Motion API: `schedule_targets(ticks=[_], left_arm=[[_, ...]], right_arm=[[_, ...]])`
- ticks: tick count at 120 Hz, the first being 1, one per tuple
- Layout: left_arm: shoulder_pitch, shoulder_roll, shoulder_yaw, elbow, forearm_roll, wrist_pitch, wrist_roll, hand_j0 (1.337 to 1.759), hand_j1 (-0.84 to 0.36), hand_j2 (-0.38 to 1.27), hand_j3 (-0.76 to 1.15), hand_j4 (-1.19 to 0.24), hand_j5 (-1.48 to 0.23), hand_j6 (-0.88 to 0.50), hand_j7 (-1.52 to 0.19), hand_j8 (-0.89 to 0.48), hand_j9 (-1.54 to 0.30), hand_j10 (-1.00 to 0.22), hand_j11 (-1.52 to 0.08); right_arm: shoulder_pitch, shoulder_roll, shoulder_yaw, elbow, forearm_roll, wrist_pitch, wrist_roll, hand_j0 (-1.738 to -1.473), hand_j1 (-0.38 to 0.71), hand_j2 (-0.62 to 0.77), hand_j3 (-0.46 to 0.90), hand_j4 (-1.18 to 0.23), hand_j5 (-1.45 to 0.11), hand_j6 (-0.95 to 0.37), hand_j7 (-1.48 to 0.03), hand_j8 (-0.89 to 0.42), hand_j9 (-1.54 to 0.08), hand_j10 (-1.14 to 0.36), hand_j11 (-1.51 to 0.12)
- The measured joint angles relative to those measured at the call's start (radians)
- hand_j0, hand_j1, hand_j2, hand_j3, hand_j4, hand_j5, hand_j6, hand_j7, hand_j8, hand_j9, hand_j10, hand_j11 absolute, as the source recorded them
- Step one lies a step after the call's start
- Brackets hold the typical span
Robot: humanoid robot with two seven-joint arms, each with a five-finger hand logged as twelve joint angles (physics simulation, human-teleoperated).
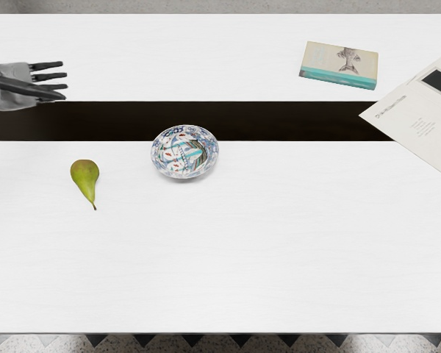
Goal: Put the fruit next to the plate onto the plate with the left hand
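While the pear (84, 179) lies bare on the table (279, 250) to the left of the plate (184, 151), near it but not touching, no part of the task is done: the plate's patterned hollow holds no fruit. The pear rests on its side, fat end toward the far edge and stem toward the near edge. I judge that this leaves its broad body free for a grasp from above. The left hand (26, 84) shows farther left of the plate and beyond it, at the picture's left edge, over the far strip of table past the dark gap. Its fingers (48, 76) are stretched straight and slightly apart, pointing toward the plate's side, and hold nothing. That wide, empty posture probably suits an approach rather than a grip. The pear sits between hand and plate sideways, but on the near side of the gap, well apart from the fingertips. The next reach should therefore come forward across the gap and slightly toward the plate. A book (339, 65) and a paper sheet (419, 121) lie far right of the plate, clear of that path.
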Motion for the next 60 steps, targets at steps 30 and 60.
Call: schedule_targets(ticks=[30, 60], left_arm=[[-0.007, 0.024, 0.003, -0.025, 0.04, -0.001, 0.032, 1.658, 0.35, 0.0, 0.0, 0.0, 0.0, 0.0, 0.0, 0.0, 0.0, 0.0, 0.0], [-0.055, 0.002, 0.004, -0.029, 0.206, -0.001, 0.034, 1.658, 0.35, 0.0, 0.0, 0.0, 0.0, 0.0, 0.0, 0.0, 0.0, 0.0, 0.0]], right_arm=[[-0.019, 0.0, 0.0, -0.001, 0.001, 0.0, -0.003, -1.658, -0.33, 0.0, 0.0, -0.01, -0.02, -0.01, -0.02, -0.01, -0.02, -0.01, -0.02], [-0.024, 0.0, 0.0, -0.002, 0.002, 0.0, -0.003, -1.658, -0.33, 0.0, 0.0, -0.01, -0.02, -0.01, -0.02, -0.01, -0.02, -0.01, -0.02]])
